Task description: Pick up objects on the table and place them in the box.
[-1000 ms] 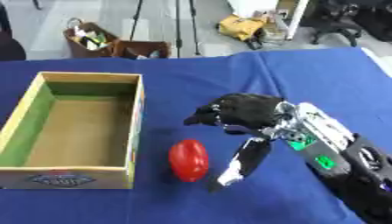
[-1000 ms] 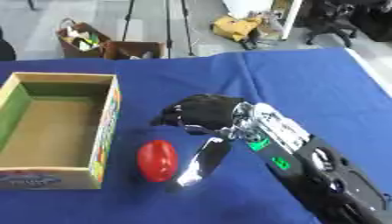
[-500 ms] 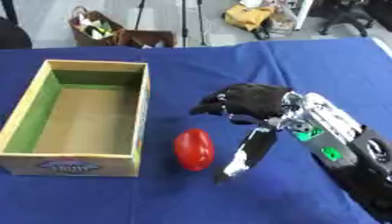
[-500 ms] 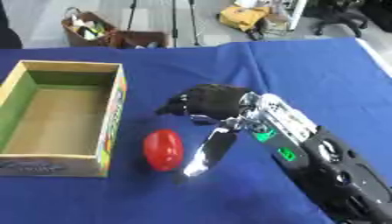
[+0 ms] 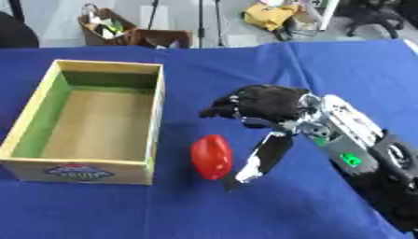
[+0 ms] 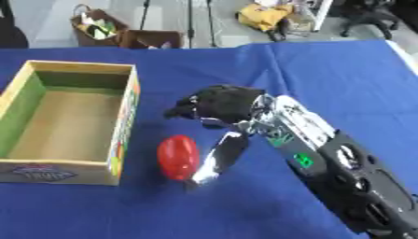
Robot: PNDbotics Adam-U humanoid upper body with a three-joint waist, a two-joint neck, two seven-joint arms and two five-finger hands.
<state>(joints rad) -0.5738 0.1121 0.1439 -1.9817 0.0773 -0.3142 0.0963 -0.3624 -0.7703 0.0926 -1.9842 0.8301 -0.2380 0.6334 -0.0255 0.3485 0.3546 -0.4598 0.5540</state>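
Right hand [image 5: 269, 109]: fingers [image 5: 219, 109] curled forward and spread, thumb [image 5: 260, 158] stretched down toward the desk [image 5: 326, 65]; nothing held. Thumb tip just beside the red oval object [image 5: 212, 157], contact not certain. Object lies on the blue desk, just right of the box [image 5: 156, 112] and near its front corner. Box: cardboard, green inner walls, nothing in it. Left hand: not seen. Progress, as judged: nothing placed so far; grasp, lift and drop into the box all remain
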